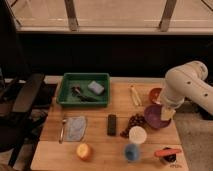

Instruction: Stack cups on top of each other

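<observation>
A white cup stands upright on the wooden table near the front right. A smaller blue cup stands just in front of it, close to the table's front edge. The two cups are side by side, not stacked. My gripper hangs at the end of the white arm over the right rim of the purple bowl, behind and to the right of the white cup. It is apart from both cups.
A red-orange bowl sits behind the purple one. Dark grapes, a black remote, a grey cloth, a fork, an orange, an orange-red tool and a green tray with a sponge lie around.
</observation>
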